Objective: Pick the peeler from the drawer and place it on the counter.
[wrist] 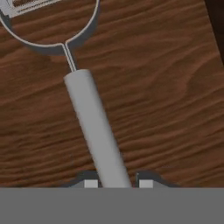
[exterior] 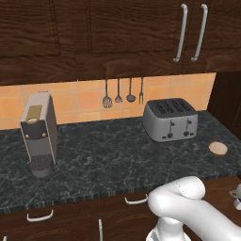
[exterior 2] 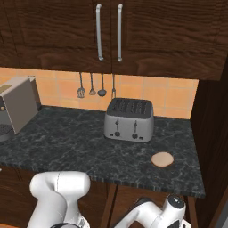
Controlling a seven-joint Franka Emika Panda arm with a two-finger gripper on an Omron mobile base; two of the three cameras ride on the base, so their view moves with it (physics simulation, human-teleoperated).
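The black marbled worktop (exterior: 117, 160) runs under dark wood cabinets, its near edge partly hidden by the white arm in both base views. On it stands a grey coffee machine (exterior: 39, 132) at the left, partly cropped in the right base view, and a silver four-slot toaster (exterior: 170, 119) toward the right. A small round tan disc (exterior: 218, 148) lies near the right end; what it is cannot be made out. Four dark utensils (exterior: 123, 94) hang on the tiled wall behind.

In the hand view the peeler (wrist: 95, 131) lies on a brown wood-grain surface, its grey handle running up to a thin wire loop that is cut off at the top edge. The pincer (wrist: 117, 183) straddles the lower end of the handle, one tip on either side; whether the tips press it cannot be told.
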